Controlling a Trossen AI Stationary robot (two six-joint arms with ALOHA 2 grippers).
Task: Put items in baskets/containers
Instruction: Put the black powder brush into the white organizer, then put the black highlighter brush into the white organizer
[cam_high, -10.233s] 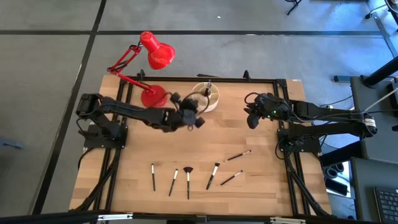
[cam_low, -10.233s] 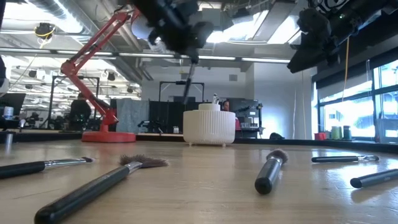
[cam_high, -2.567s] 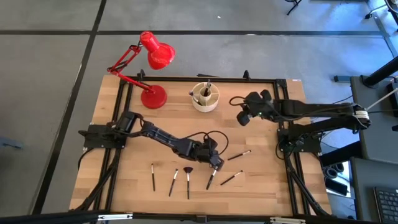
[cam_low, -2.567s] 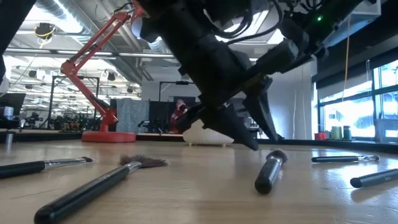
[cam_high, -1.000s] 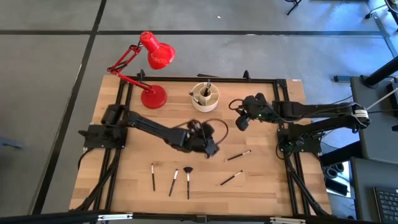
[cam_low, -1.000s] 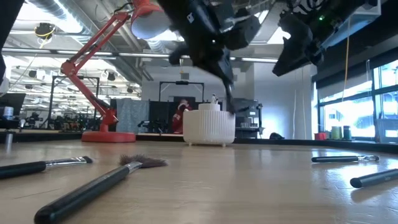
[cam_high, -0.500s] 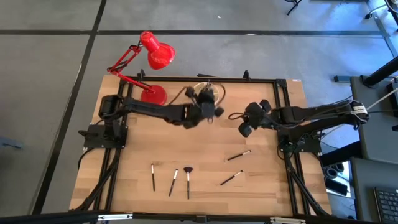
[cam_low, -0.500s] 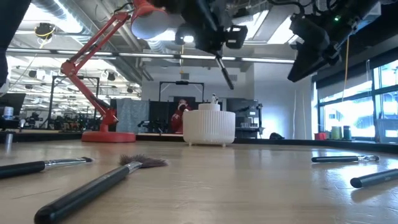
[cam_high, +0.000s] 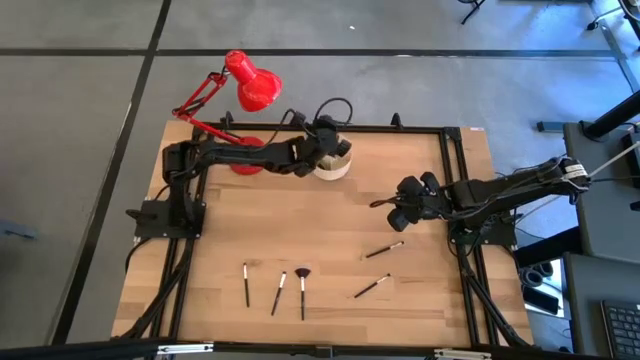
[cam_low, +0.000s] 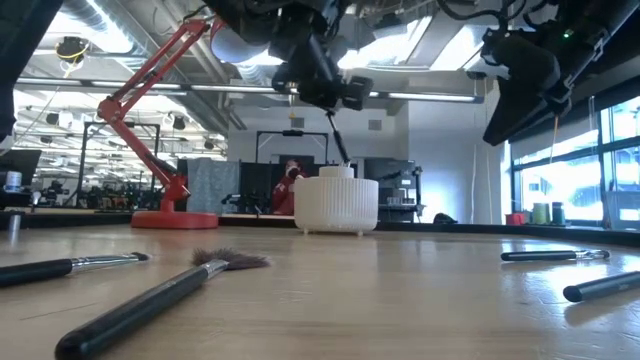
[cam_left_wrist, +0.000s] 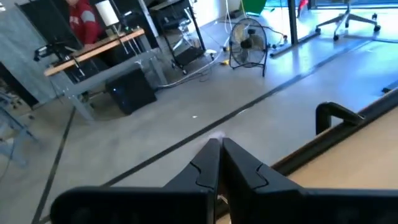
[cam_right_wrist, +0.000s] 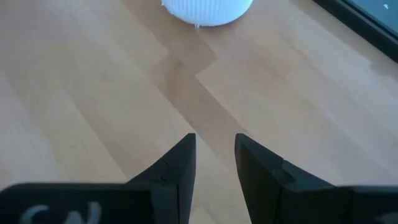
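a: high view check. left gripper (cam_high: 325, 143) sits directly over the cream organiser (cam_high: 338, 166), with its fingers closed together on a thin dark makeup brush (cam_low: 337, 134). in the low view that brush hangs tilted, its lower end just above the organiser rim.

b: failure modes from here?

a: three, all judgement. first, the tilt: released now, the lower end could strike a rim or a divider and the brush could tip out onto the bench (cam_high: 300, 220). second, something dark already stands in the organiser, so a crowded compartment could deflect the incoming brush. third, the red desk lamp (cam_high: 245, 95) stands just beside the left arm; a wide retreat could clip it.

b: right gripper?

a: right gripper (cam_high: 398, 213) hangs above the bench, well clear of the organiser, fingers apart with nothing between them. the nearest loose brush (cam_high: 384, 250) lies just beyond it, toward the front edge.

b: counts?

a: organisers: one. lamps: one. loose brushes on the bench: five. three lie in a row far below the left gripper, the fan brush (cam_high: 302, 288) among them; two lie near the right gripper, the second (cam_high: 371, 287) farther off. held brushes: one. brushes inside the organiser: cannot tell exactly.
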